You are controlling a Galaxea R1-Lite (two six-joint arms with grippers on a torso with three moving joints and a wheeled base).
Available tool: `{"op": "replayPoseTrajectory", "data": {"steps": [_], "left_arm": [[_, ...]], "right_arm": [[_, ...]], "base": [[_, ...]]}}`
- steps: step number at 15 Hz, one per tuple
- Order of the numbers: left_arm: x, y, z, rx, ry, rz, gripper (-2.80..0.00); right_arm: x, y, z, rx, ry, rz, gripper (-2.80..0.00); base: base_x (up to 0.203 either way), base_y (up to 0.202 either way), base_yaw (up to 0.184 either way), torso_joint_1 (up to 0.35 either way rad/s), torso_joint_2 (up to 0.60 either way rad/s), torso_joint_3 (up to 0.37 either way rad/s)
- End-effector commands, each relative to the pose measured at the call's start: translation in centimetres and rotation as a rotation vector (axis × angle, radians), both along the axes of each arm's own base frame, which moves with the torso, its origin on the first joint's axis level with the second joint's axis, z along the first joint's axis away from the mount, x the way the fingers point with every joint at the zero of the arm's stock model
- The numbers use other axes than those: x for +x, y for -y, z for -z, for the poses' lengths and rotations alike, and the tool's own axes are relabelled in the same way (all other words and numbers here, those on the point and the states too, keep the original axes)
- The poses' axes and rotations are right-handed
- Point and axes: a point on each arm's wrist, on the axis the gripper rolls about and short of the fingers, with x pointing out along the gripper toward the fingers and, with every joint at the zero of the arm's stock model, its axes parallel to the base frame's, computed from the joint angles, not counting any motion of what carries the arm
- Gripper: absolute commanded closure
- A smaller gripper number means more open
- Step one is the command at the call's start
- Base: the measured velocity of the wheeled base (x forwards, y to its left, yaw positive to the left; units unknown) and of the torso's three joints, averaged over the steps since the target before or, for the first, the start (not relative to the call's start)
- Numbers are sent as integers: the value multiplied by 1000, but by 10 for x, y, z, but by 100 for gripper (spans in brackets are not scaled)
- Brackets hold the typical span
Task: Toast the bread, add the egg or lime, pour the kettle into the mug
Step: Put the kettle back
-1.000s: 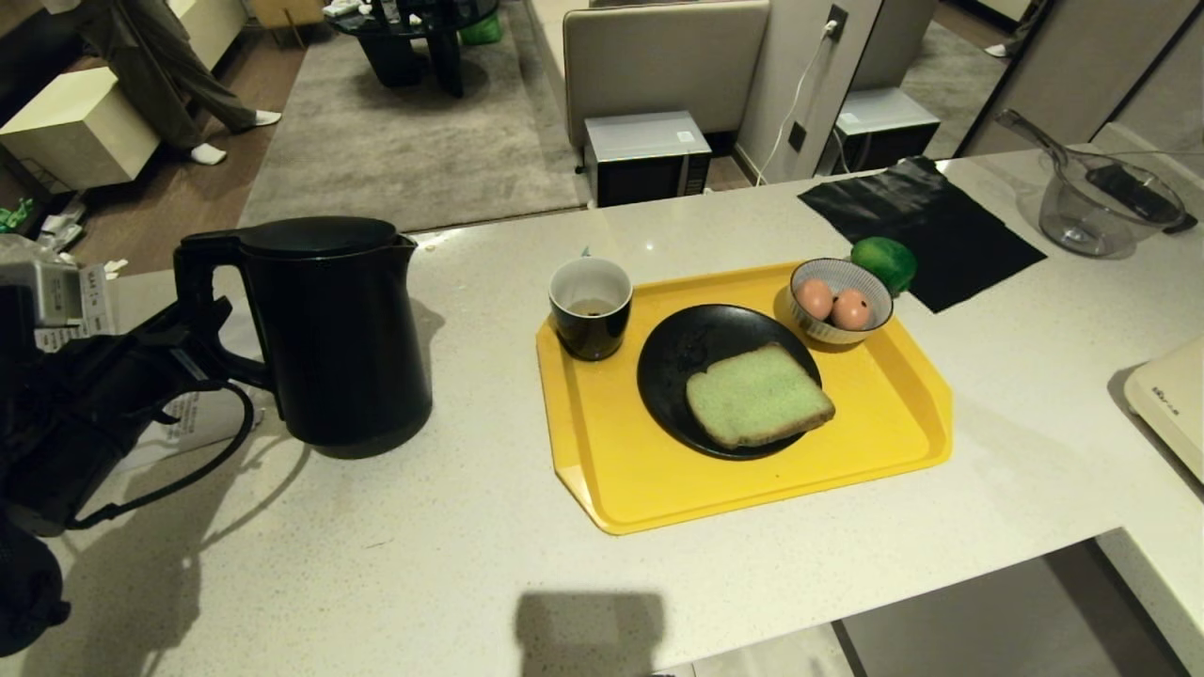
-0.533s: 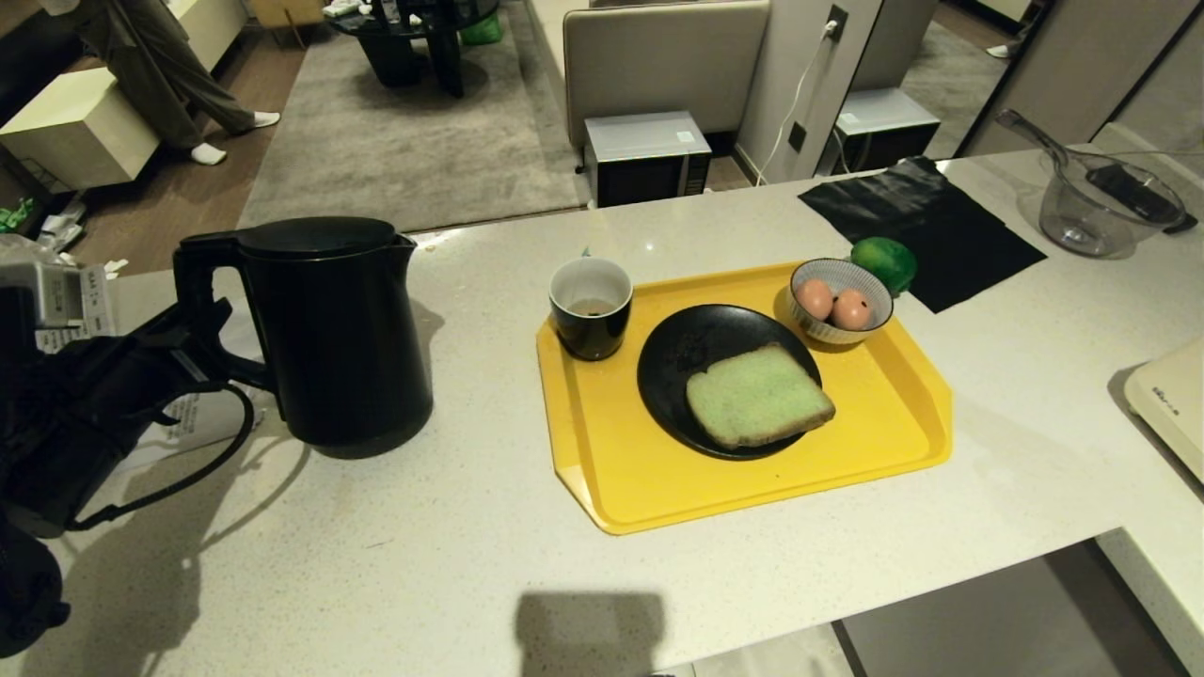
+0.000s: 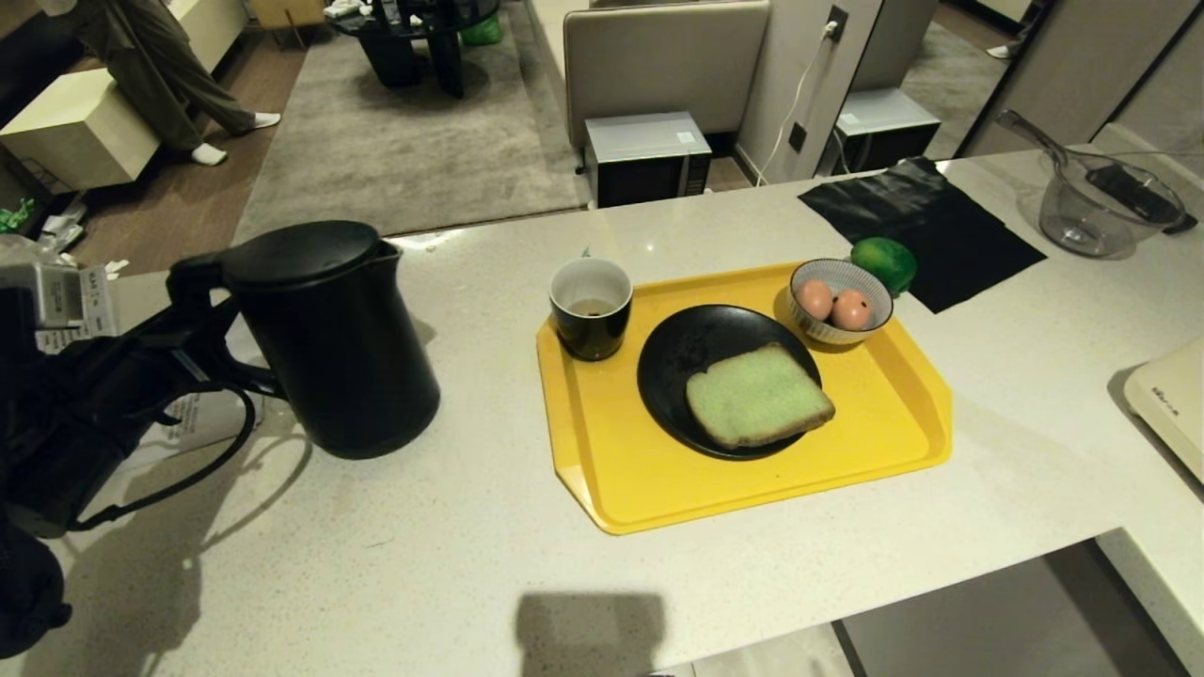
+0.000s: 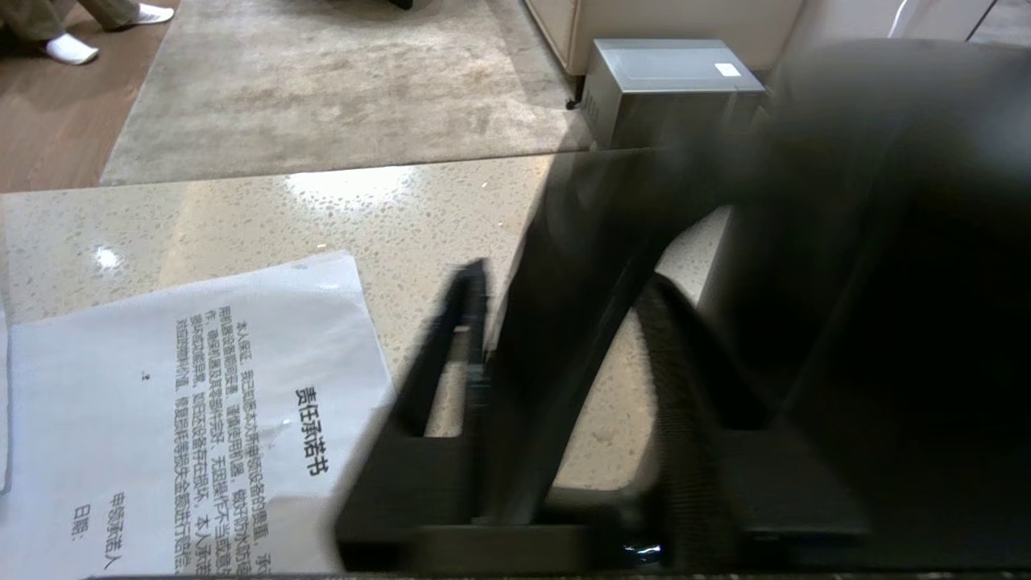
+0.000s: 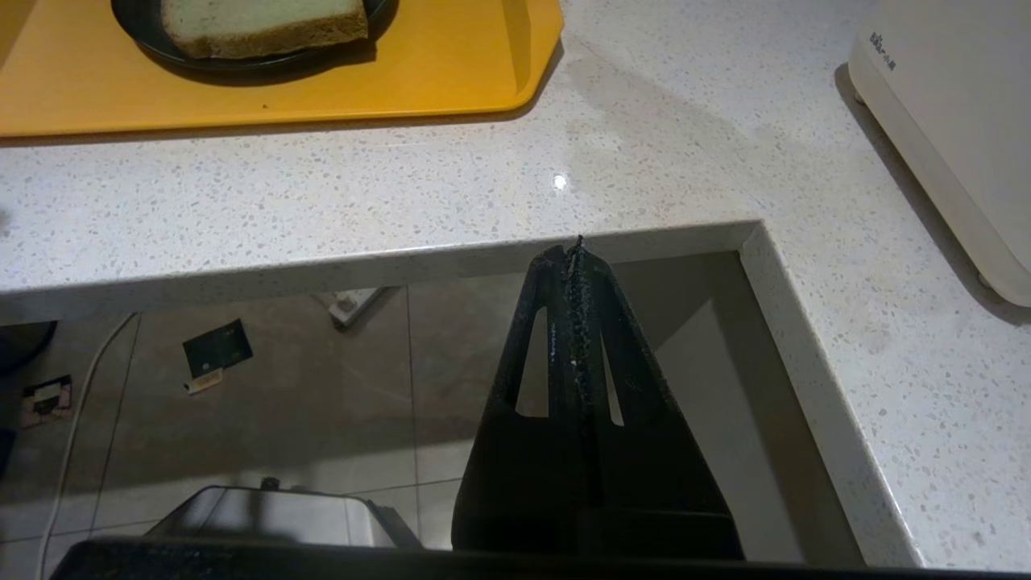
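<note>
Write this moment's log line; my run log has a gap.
left hand: at kettle handle | kettle: tilted, left of tray | mug: on tray | right hand: shut, off counter edge

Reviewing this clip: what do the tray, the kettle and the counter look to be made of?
Tray: likely plastic, smooth yellow moulded piece with a raised rim and soft sheen.
Kettle: matte black shell, plastic or coated metal; it shows almost no reflections, so I cannot tell which.
Counter: looks like polished speckled stone or quartz composite, pale with fine flecks and glossy highlights.
</note>
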Motion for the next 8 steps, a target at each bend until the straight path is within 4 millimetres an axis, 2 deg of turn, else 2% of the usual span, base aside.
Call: {"op": "replayPoseTrajectory", "data": {"steps": [1,8], "left_arm": [[0,0,1,0,-3,1,-280],[-5,7,7,-3,-28,22,-280]], "right_arm": [[2,0,7,-1,-24,-1,0],[2,0,7,-1,-27,-1,0]], "base": [[0,0,0,0,0,0],[0,0,0,0,0,0]]}}
